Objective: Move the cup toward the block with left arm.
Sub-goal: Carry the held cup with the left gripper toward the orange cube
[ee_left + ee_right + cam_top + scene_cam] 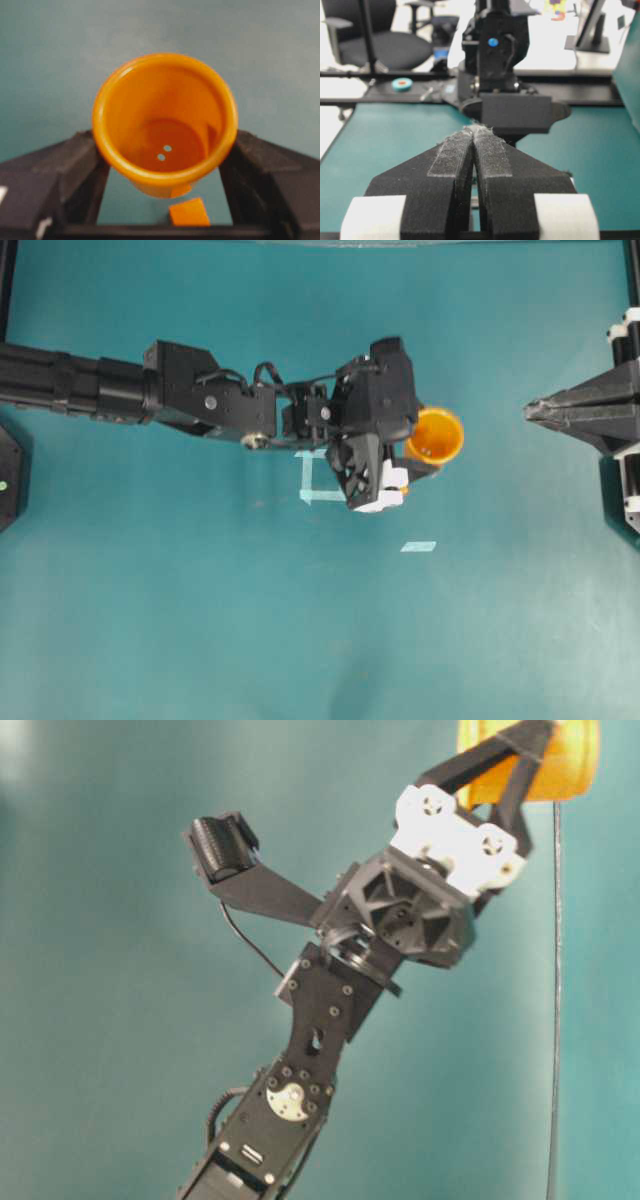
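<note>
The yellow-orange cup (437, 434) sits between the fingers of my left gripper (425, 445), which is shut on it. In the left wrist view the cup (165, 120) fills the middle, open side toward the camera, with a black finger (75, 165) pressed on each side. The small orange block (189, 212) lies on the teal table just in front of the cup's base, between the fingers. In the overhead view the block is hidden under the gripper. The table-level view shows the cup (560, 765) in the gripper (520, 755) at the top right. My right gripper (530, 410) is shut and empty at the right edge, and it also shows in the right wrist view (476, 132).
A pale tape square outline (312, 478) lies on the table (200, 590) partly under the left wrist. A pale tape strip (418, 546) lies below and right of it. The left arm (150, 390) spans the table's left half.
</note>
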